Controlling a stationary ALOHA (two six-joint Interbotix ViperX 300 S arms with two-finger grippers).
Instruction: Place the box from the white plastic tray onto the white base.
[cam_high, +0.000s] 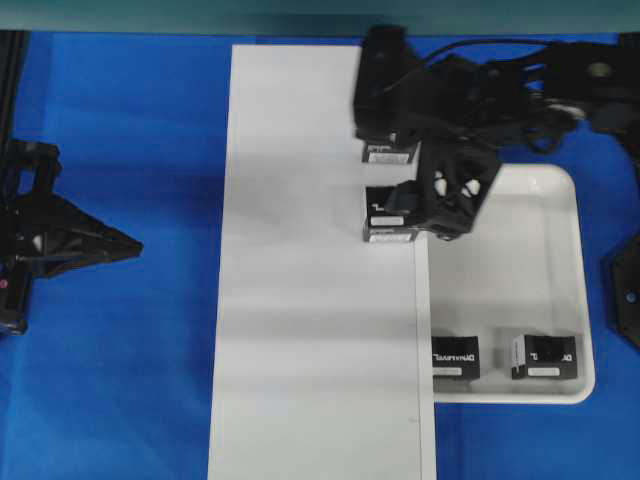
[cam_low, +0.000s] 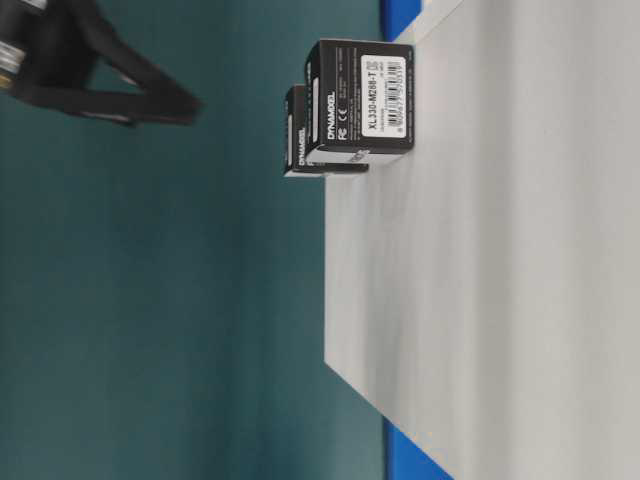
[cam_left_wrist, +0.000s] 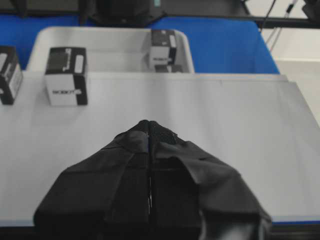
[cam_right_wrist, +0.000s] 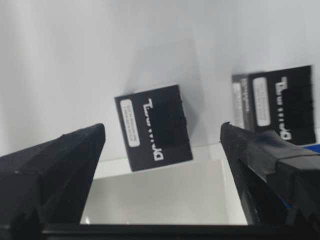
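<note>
Overhead view: blue counter (cam_high: 120, 130) carries the white base (cam_high: 300, 300) and white plastic tray (cam_high: 520, 290). Right gripper (cam_right_wrist: 162, 145) gapes wide, empty, above the box (cam_right_wrist: 155, 127) on the base; left gripper (cam_left_wrist: 150, 131) is pressed closed.

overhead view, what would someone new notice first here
The long white base running down the blue table, with two black boxes standing at its right edge near the top. The right claw hangs open over them. Two more boxes sit at the near end of the white plastic tray, and the left claw rests shut at the far left.
</note>
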